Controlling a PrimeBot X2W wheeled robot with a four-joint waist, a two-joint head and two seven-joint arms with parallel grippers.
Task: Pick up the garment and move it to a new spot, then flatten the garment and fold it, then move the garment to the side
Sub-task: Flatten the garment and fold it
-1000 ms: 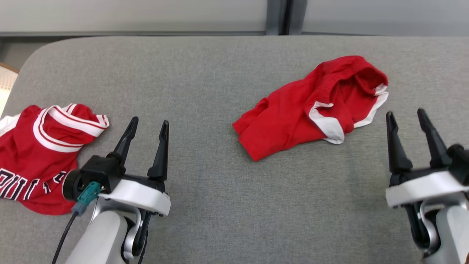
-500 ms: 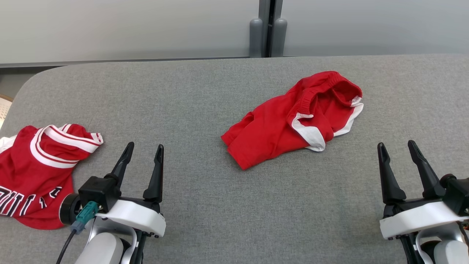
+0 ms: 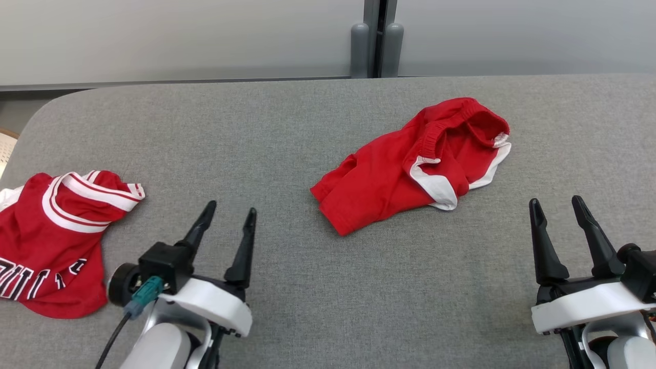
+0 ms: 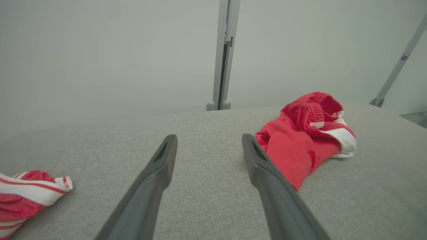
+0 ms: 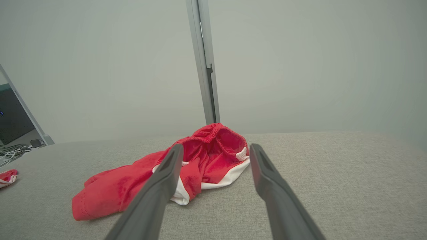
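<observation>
Both of my hands are released, fingers spread, nothing in either. The left hand (image 3: 231,207) and the right hand (image 3: 555,200) hover over the near side of the grey padded table (image 3: 287,128), fingers pointing away from me. The red shorts (image 3: 394,179) lie crumpled a little right of centre, well apart from both hands. The elastic waistband (image 3: 461,110) is bunched up at the far right and one leg trails toward the near left. I take these to be the garment to pick up. The red jersey (image 3: 51,236) at the far left edge I'd leave alone.

For the pickup I'd send the right hand to the raised waistband, since the right wrist view already has it lined up between the fingers. The left hand I'd send to the near leg end. I want each pair of fingers straddling a standing ridge of cloth, not lying flat on it. I'd come down gently so the tips press into the padding without catching the table cover. After closing, I'd lift until the white trim (image 3: 435,187) hangs free before moving sideways, or the cloth may drag and bunch further.
</observation>
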